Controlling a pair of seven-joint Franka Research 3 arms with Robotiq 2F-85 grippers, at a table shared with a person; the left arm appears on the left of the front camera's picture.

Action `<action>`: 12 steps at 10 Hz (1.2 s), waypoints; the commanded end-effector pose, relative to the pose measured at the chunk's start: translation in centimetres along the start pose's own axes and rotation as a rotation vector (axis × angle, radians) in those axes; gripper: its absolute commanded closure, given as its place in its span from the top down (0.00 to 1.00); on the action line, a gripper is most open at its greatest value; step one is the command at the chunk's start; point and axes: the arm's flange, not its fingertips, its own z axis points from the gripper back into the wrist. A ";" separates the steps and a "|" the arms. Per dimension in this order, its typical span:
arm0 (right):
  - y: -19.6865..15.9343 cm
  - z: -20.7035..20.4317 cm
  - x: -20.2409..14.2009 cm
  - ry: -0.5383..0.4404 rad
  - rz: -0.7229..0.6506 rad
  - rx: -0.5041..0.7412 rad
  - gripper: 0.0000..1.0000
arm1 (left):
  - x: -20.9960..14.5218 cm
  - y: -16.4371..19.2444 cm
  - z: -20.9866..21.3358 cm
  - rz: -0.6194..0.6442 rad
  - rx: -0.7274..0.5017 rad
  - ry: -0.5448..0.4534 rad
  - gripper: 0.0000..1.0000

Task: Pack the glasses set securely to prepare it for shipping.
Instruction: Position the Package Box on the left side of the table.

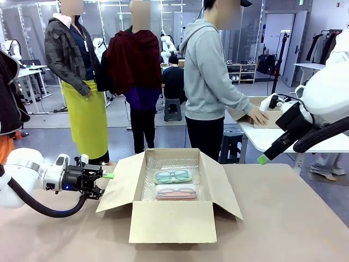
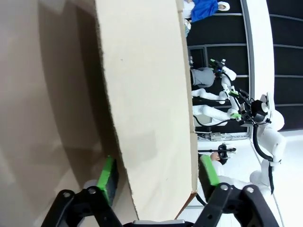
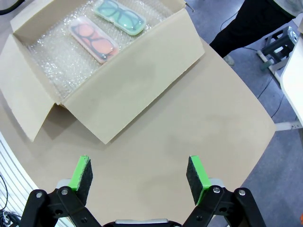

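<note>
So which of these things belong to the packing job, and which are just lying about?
Job: teal-green glasses case; pink glasses case; cardboard box; bubble wrap lining it; left gripper straddling a flap; right gripper, open above the table.
Lying about: second box on the far table; stool.

Box mouth free from above

We find the cardboard box (image 1: 172, 221) open, its four flaps splayed outward, so nothing bars a straight descent to the teal case (image 1: 173, 176) and pink case (image 1: 176, 191) on bubble wrap (image 1: 169, 164). The left flap (image 1: 120, 183) stands between the spread jaws of the left tool (image 1: 106, 176), barring a level pass there. The right tool (image 3: 140, 172), jaws wide, hangs over bare desk (image 1: 294, 218) right of the box, with free room around it.
</note>
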 end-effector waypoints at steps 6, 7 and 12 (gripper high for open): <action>0.1 0.1 0.2 0.013 -0.009 0.001 1.00 | -0.1 -1.9 1.9 -0.083 -0.105 -0.038 0.19; 0.1 0.1 0.2 0.013 -0.009 0.001 1.00 | -0.2 -2.1 1.9 -0.088 -0.103 -0.035 0.14; 0.1 0.1 0.2 0.013 -0.009 0.001 1.00 | 0.1 -1.9 0.9 -0.056 -0.112 0.029 0.00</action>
